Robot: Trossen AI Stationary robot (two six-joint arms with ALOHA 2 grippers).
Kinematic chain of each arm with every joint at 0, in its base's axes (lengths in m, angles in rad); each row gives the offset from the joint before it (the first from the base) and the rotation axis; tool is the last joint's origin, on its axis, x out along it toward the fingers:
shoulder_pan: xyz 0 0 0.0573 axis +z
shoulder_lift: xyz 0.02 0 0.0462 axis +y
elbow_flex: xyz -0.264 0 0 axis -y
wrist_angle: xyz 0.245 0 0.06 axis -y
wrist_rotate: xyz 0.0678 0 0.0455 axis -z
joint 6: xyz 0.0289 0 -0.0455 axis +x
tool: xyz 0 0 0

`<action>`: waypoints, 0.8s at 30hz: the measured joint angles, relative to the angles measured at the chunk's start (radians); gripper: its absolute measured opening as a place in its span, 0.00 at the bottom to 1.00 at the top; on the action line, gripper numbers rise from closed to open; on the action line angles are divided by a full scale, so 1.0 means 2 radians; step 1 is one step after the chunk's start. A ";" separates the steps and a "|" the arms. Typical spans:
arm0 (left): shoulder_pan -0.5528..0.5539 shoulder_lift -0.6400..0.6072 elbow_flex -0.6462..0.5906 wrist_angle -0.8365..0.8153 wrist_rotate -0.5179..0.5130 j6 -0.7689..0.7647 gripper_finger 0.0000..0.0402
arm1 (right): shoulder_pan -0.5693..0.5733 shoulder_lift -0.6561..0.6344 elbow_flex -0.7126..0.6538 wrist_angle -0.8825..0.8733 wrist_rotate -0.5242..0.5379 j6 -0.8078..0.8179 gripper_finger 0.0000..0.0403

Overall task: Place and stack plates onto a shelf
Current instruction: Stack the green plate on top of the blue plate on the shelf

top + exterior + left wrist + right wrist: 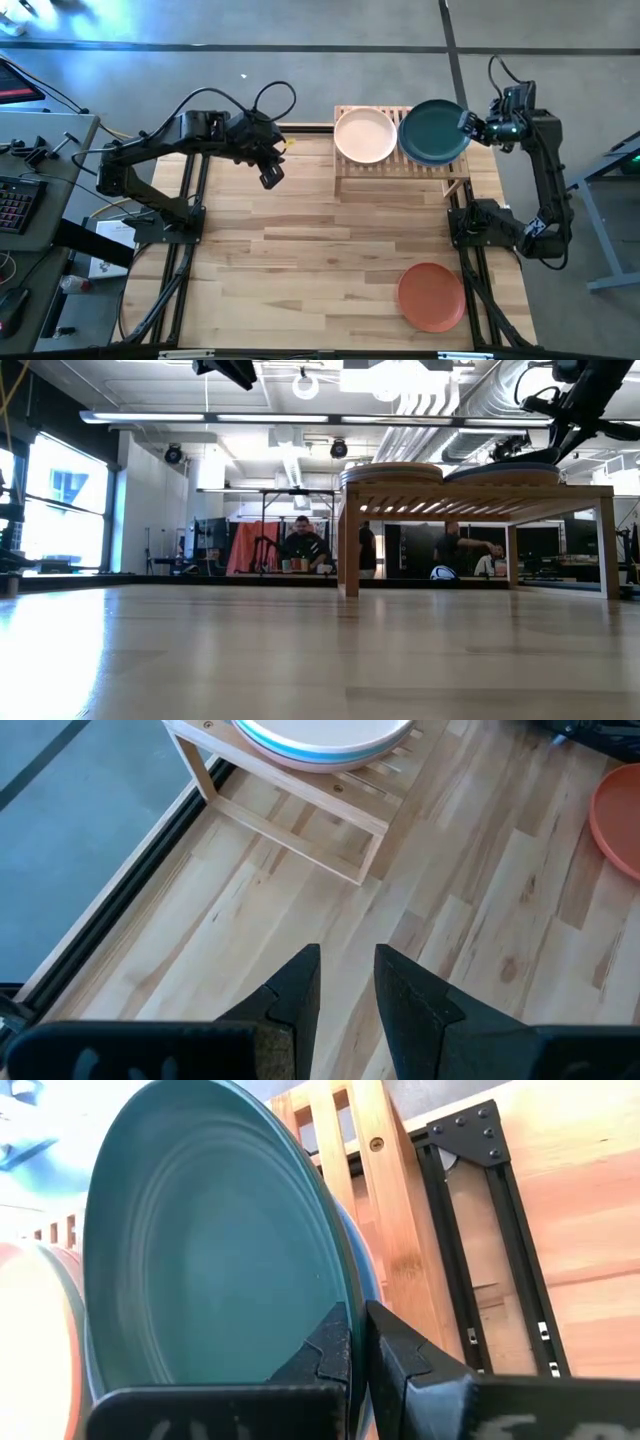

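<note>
I have the right gripper (pixel 470 124) pinched thin on the dark green plate's (pixel 434 131) rim at 3 o'clock, over the shelf's (pixel 400 170) right stack. Stiff, matte, light; the rim is my only hold. Left gripper (pixel 270 177) idles at 10 o'clock, slightly parted, empty. Terracotta plate (pixel 431 296) waits at 5.

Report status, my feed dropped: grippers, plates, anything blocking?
Right gripper pinching dark green plate over shelf. Left gripper empty, hovering. Terracotta plate waiting on table. Nothing blocking.
</note>
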 joint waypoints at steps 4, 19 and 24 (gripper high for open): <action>0.002 0.000 0.000 0.000 0.000 0.000 0.22 | 0.000 -0.001 0.000 0.001 0.000 -0.004 0.00; 0.002 0.000 0.000 0.000 0.000 0.000 0.22 | 0.000 0.000 0.000 0.000 -0.014 -0.013 0.00; 0.002 0.000 0.000 0.000 0.000 0.000 0.22 | 0.000 0.000 0.000 -0.001 -0.015 -0.008 0.00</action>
